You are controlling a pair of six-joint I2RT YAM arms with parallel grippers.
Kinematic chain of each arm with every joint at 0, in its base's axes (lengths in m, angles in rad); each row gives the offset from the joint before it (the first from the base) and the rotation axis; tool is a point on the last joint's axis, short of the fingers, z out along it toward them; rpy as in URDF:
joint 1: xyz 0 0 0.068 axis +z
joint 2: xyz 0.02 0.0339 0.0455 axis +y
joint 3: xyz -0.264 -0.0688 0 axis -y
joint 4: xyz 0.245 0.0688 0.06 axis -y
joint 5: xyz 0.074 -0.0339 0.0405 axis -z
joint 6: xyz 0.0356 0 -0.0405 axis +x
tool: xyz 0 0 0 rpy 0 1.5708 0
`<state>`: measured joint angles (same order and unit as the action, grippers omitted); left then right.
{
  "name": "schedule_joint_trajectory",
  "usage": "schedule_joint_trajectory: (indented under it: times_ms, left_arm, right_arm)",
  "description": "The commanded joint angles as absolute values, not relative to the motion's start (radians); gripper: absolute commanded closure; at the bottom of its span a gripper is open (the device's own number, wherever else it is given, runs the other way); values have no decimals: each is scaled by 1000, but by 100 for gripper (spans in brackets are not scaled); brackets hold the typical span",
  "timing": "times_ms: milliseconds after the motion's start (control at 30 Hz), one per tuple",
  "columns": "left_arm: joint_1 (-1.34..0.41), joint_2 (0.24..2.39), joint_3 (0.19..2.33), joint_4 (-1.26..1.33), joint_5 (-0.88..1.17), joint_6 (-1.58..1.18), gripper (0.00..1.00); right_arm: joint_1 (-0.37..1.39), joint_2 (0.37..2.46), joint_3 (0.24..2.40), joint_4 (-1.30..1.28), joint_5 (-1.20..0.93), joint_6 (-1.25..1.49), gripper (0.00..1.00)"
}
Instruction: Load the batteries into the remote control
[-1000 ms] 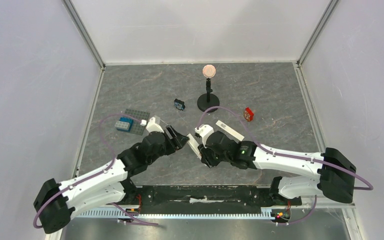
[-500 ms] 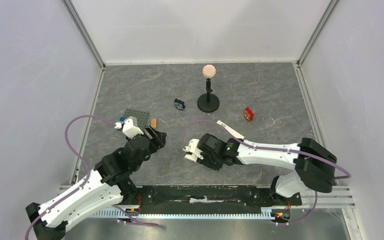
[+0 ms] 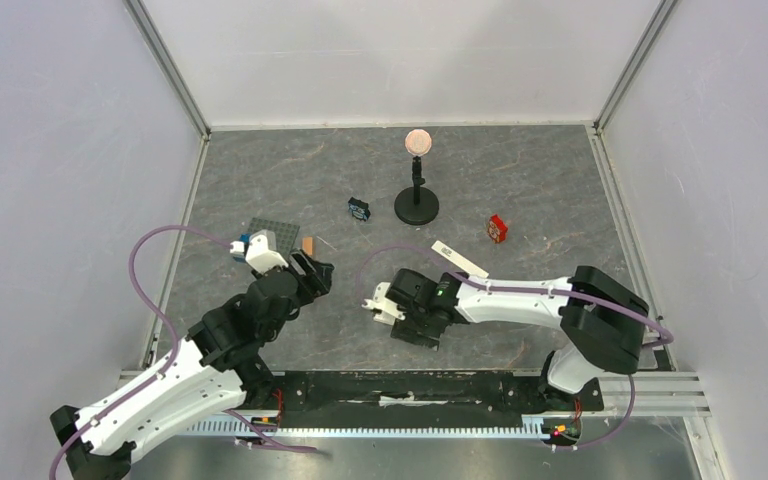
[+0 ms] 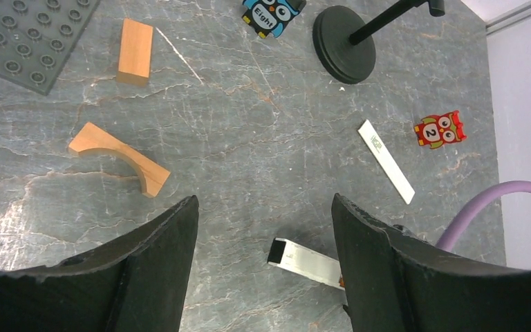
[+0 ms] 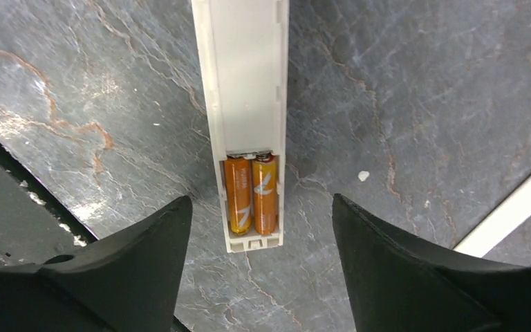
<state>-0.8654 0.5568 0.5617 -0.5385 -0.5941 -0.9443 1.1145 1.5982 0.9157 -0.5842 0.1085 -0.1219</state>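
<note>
My left gripper (image 4: 263,202) has backed off and my right gripper (image 5: 261,200) is low over the remote control, both open; the batteries (image 5: 252,194) sit in the remote control (image 5: 247,83).

The left arm (image 3: 165,388) and right arm (image 3: 520,297) have white shells, black joints, purple cables (image 3: 134,272) and matte-black claw fingers (image 4: 145,277).

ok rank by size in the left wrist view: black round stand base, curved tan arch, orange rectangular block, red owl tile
black round stand base, curved tan arch: too alike to rank
orange rectangular block
red owl tile
</note>
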Motion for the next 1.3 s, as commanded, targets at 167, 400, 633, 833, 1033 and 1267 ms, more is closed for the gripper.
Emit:
schedule_joint_trajectory:
  times_ms: [167, 400, 633, 833, 1033, 1267]
  left_arm:
    - [-861, 637, 561, -373, -512, -857, 24]
    - [-853, 798, 590, -156, -313, -718, 25]
    - [-847, 1092, 733, -5, -104, -536, 25]
    - [-828, 1356, 836, 146, -14, -546, 28]
    - [-806, 1630, 949, 280, 37, -615, 31]
    - [-770, 1862, 1082, 310, 46, -690, 34]
  right_arm:
    - [1030, 1285, 872, -451, 105, 76, 16]
    - [773, 1106, 726, -435, 250, 589, 16]
    - [660, 990, 494, -311, 232, 901, 17]
    - [580, 923, 388, -234, 236, 1039, 19]
    - [496, 940, 352, -190, 232, 1059, 20]
    - [408, 1036, 365, -116, 179, 977, 28]
